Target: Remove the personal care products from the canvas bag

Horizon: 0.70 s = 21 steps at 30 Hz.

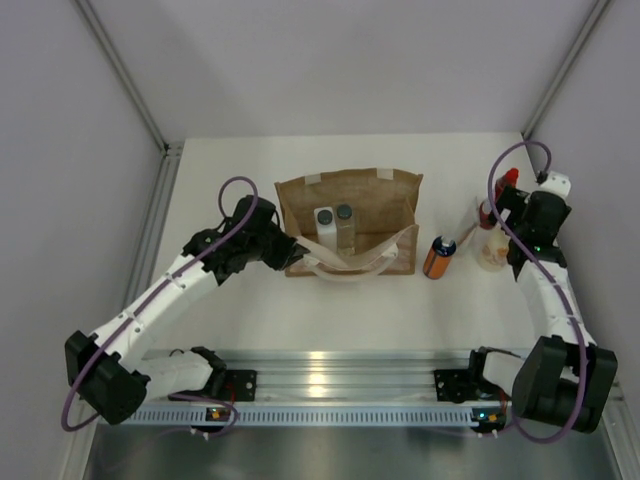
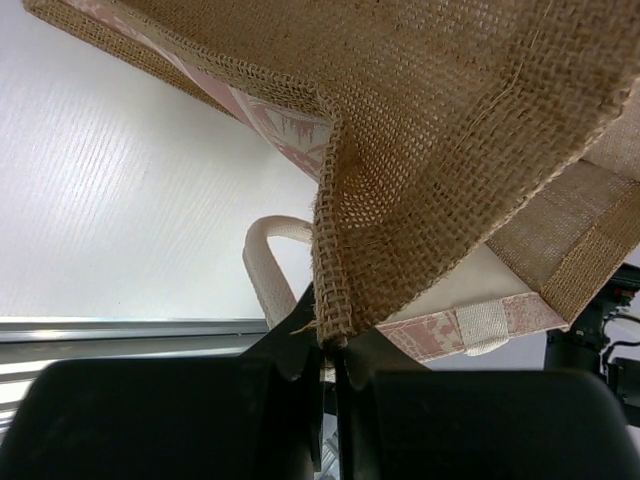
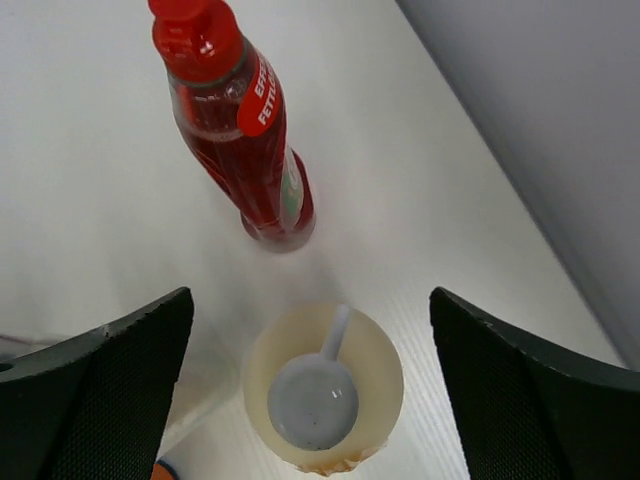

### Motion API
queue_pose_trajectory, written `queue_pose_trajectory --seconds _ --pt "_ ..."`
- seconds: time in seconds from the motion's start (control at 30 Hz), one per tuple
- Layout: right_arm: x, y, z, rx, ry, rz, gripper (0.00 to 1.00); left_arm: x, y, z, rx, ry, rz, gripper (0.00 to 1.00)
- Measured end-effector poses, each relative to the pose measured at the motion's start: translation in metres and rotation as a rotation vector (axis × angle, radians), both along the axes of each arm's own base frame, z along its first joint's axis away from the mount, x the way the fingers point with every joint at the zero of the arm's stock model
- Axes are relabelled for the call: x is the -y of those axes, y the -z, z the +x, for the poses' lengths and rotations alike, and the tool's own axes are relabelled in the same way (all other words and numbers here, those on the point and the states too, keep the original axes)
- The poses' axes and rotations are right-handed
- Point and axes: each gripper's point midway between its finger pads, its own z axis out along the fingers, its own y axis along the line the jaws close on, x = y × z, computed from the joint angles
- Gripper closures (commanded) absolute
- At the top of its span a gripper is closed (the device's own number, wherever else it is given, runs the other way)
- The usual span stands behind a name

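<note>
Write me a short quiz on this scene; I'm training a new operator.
1. True or false: the left tool is shut on the canvas bag edge.
2. How many bottles stand inside the bag?
3. Fill in: the open right tool hangs over the ___ bottle.
Key: 1 true. 2 two, the white bottle and the clear bottle. 3 cream bottle.
</note>
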Motion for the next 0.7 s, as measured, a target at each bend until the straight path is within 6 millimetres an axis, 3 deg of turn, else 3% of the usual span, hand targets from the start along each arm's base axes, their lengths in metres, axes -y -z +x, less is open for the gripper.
queue_pose_trajectory --seconds 0.13,0.23,0.33,0.37,0.43,0.5,0.6,0.7 --pt "0.003 -0.031 0.004 0.034 0.009 -0.019 0.01 0.001 -0.001 0.001 0.002 0.003 0.0 1.0" --pt "-0.002 -0.082 0.013 0.121 -0.01 -0.003 0.14 0.002 -0.003 0.003 0.004 0.007 0.001 1.0" --pt "-0.039 -0.142 0.022 0.235 -0.106 0.032 0.21 0.004 -0.004 0.005 0.006 0.01 0.001 1.0" --pt "-0.067 -0.16 0.024 0.267 -0.171 0.044 0.24 0.004 -0.004 0.005 0.006 0.012 0.002 1.0" --pt "-0.141 -0.184 0.02 0.31 -0.363 0.09 0.32 0.005 -0.003 0.005 0.003 0.015 0.005 1.0" --pt "-0.224 -0.195 0.0 0.314 -0.578 0.168 0.36 0.006 -0.001 0.005 -0.003 0.019 0.008 1.0" --pt "-0.315 -0.192 -0.033 0.234 -0.791 0.226 0.36 0.006 0.001 0.005 -0.009 0.021 0.01 1.0" --pt "-0.378 -0.166 -0.054 0.122 -0.909 0.225 0.36 0.006 0.004 0.005 -0.013 0.021 0.013 1.0"
